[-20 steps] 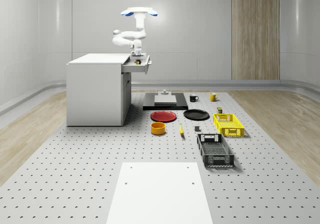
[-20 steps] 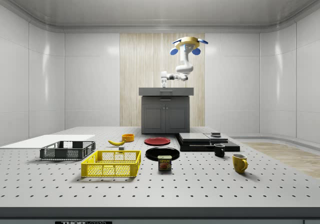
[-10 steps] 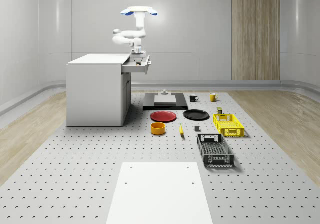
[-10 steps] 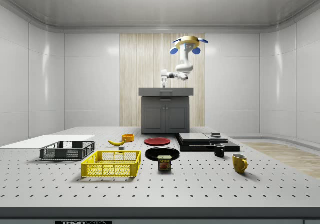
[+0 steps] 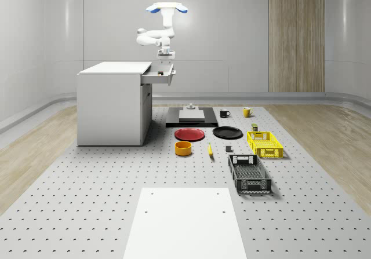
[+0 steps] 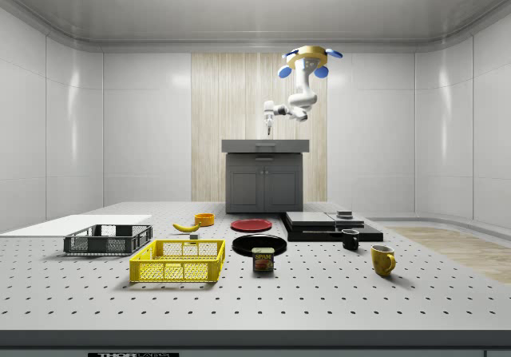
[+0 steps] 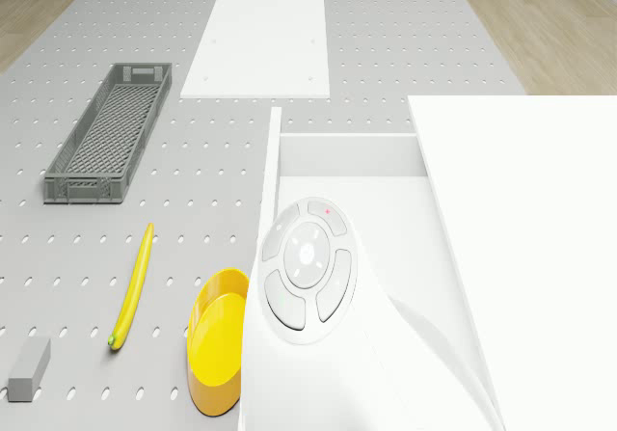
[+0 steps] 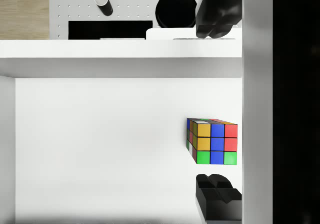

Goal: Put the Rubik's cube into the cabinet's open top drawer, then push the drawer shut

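Note:
The Rubik's cube (image 8: 212,142) lies on the white floor of the open top drawer (image 8: 100,149), close to one side wall. My gripper (image 8: 218,106) is open above it, its two black fingers (image 8: 218,14) well apart and clear of the cube. In the whole-scene view the gripper (image 5: 165,53) hangs a little above the drawer (image 5: 161,75), which juts from the white cabinet (image 5: 113,102). The drone (image 5: 167,8) hovers above the drawer's front end. In the side view the drone (image 6: 310,54) hovers above the cabinet (image 6: 265,177). The drone view looks down past the arm's flange (image 7: 308,275) into the drawer (image 7: 347,156).
On the floor to the whole-scene view's right of the cabinet lie a red plate (image 5: 189,134), a black plate (image 5: 227,132), a yellow bowl (image 5: 183,148), a banana (image 5: 210,150), a yellow crate (image 5: 264,143) and a grey basket (image 5: 249,173). A black platform (image 5: 191,117) sits behind them.
The drone and arm have risen and shifted slightly toward the whole-scene view's right. The gripper has lifted up out of the drawer, leaving the cube inside.

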Controlling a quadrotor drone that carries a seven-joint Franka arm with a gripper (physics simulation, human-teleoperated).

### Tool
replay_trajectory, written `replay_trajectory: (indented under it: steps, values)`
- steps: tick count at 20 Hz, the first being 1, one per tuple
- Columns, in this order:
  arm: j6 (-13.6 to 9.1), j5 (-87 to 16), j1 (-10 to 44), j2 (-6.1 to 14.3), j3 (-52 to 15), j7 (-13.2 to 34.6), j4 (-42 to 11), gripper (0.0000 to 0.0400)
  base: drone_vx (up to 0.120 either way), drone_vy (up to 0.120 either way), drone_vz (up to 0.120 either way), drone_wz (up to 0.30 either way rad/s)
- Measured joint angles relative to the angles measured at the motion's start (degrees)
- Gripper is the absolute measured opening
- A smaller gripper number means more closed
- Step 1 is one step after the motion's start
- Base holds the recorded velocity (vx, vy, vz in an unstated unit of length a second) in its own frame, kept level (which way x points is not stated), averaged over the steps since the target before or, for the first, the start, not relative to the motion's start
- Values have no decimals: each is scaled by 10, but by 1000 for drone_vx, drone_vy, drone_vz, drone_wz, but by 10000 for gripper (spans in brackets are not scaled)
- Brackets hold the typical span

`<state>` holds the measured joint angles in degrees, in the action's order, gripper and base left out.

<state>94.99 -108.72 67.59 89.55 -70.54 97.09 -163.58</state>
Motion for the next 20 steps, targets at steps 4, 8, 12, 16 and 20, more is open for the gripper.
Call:
replay_trajectory:
  steps: [4,8,12,16,20]
  values:
    - [-2,0,-1,-2,-1,-1,-1,400,-30,110,0,0]
    - [-4,0,-2,-4,-1,-1,-1,400,0,120,0,0]
    - [-6,0,-2,-5,-1,-1,-1,400,0,120,0,0]
    - [-7,-1,-3,-7,-1,-2,-1,400,0,120,0,0]
    - [-9,-2,-3,-8,-1,-2,-1,400,0,120,-80,0]
